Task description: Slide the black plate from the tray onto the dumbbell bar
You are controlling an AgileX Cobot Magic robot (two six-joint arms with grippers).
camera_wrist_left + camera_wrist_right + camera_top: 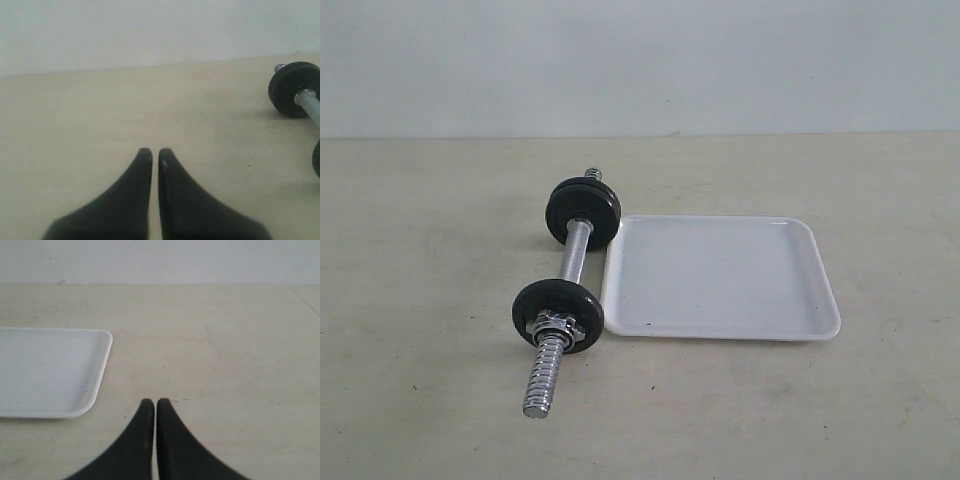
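The chrome dumbbell bar point(577, 250) lies on the table just left of the white tray point(720, 275). Three black plates are threaded on it: two at the far end and one at the near end point(535, 300), the near one backed by a silver collar nut point(557, 328). The tray's white floor shows bare. My left gripper point(155, 152) is shut on nothing over bare table, with the far black plates point(290, 92) and the bar point(311, 105) off to one side. My right gripper point(152, 402) is shut on nothing, beside a corner of the tray point(50, 370). Neither gripper appears in the exterior view.
The bar's threaded near end point(545, 380) sticks out toward the table's front. A pale wall point(640, 60) rises behind the beige table's far edge. Bare tabletop point(410, 300) spreads left of the dumbbell and right of the tray.
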